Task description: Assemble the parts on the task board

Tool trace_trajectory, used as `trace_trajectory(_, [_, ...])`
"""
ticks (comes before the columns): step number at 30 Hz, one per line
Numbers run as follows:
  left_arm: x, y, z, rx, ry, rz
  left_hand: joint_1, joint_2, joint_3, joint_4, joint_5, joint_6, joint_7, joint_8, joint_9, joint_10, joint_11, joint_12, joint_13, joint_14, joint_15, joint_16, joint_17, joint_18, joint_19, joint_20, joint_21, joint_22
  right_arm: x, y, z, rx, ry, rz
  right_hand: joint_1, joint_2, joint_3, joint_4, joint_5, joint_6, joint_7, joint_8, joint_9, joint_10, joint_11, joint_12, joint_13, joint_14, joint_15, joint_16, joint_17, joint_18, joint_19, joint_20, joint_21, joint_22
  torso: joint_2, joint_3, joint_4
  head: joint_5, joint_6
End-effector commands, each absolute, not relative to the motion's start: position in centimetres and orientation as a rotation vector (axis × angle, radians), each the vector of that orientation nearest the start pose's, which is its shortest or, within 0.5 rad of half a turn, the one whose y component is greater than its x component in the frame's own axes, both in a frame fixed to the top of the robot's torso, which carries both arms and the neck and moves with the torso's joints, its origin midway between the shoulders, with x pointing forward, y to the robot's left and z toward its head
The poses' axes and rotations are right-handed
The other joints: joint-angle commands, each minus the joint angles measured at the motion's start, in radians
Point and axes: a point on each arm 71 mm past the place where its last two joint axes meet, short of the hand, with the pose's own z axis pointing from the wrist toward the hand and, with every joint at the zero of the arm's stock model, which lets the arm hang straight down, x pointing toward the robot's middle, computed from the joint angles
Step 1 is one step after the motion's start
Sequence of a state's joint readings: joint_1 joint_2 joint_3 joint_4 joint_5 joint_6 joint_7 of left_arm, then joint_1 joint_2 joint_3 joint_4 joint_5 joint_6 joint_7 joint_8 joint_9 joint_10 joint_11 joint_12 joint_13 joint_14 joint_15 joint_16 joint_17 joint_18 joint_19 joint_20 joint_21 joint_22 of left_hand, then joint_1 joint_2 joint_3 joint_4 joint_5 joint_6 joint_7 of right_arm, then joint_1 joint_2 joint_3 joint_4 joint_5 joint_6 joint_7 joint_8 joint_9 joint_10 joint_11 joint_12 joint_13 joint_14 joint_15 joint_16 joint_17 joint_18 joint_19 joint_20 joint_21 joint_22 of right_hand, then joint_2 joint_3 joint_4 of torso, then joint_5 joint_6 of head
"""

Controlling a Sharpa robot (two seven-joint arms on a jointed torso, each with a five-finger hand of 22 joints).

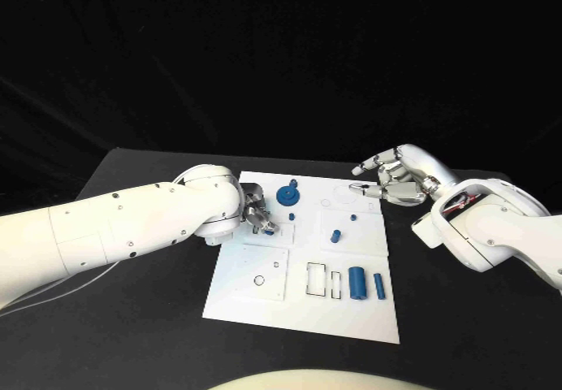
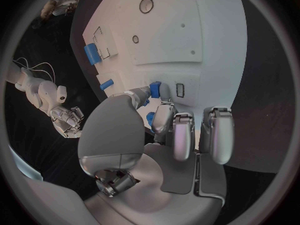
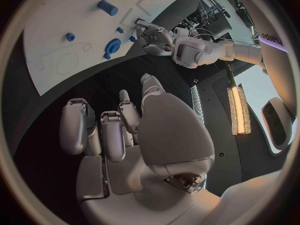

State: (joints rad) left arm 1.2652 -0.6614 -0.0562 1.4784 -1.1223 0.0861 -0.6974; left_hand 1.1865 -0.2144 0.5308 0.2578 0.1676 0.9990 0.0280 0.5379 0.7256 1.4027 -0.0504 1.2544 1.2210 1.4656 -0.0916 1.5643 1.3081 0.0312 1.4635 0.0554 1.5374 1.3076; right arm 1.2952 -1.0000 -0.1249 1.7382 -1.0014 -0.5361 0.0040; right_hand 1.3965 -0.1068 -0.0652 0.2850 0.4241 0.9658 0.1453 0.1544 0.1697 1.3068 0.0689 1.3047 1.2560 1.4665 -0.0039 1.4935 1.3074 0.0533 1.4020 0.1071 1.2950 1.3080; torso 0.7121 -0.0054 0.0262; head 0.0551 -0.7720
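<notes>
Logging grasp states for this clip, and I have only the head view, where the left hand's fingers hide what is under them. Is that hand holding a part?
Observer: Yes. The left wrist view shows the left hand pinching a small blue part between its fingers, right over the task board.
Operator: And the right hand, anything in it?
Observer: Nothing. In the right wrist view the right hand is empty, its fingers apart above the black table beside the board.
</notes>
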Motion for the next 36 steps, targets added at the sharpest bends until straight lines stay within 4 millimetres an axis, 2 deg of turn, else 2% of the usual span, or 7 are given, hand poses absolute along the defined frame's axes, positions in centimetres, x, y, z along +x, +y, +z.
trace_trajectory(1, [49.06,14.81,-20.36,-0.140,2.280,-0.276,-0.012,0.003,-0.023,0.010,-0.005,0.018,-0.010,0.000,-0.002,0.000,0.003,0.006,0.003,0.105,-0.006,0.006,0.263,-0.015,0.056,-0.006,0.007,0.199,44.99,-22.06,-14.71,0.235,1.554,0.920,-0.008,0.006,-0.007,-0.001,0.005,0.003,-0.002,0.006,-0.001,0.001,-0.007,-0.002,-0.001,0.067,-0.006,-0.005,0.110,0.015,0.000,-0.009,-0.005,0.082,0.000,-0.0001,0.0002,-0.001,0.000])
trace_trajectory(19, [49.25,14.96,-20.34,-0.159,2.268,-0.271,-0.026,0.020,-0.087,0.032,-0.003,0.025,-0.010,-0.005,-0.002,0.002,0.003,0.008,0.006,0.105,-0.006,0.006,0.263,-0.016,0.059,-0.007,0.008,0.204,44.96,-22.09,-14.69,0.236,1.553,0.920,-0.015,0.006,-0.012,0.001,-0.001,0.003,-0.002,0.008,-0.002,0.001,-0.007,-0.002,-0.002,0.067,-0.007,-0.005,0.110,0.015,0.000,-0.009,-0.006,0.082,0.000,0.0002,-0.0001,-0.003,0.000])
trace_trajectory(36, [49.44,15.02,-20.28,-0.180,2.254,-0.277,-0.080,0.067,-0.169,0.035,-0.003,0.031,-0.009,-0.013,-0.002,0.004,0.005,0.012,0.011,0.105,-0.004,0.006,0.263,-0.017,0.062,-0.009,0.009,0.207,44.94,-22.13,-14.68,0.236,1.553,0.919,-0.018,0.006,-0.015,0.002,-0.005,0.002,-0.002,0.009,-0.002,0.001,-0.007,-0.001,-0.002,0.067,-0.007,-0.005,0.110,0.015,0.001,-0.009,-0.006,0.082,0.000,-0.0003,0.0003,-0.006,0.006])
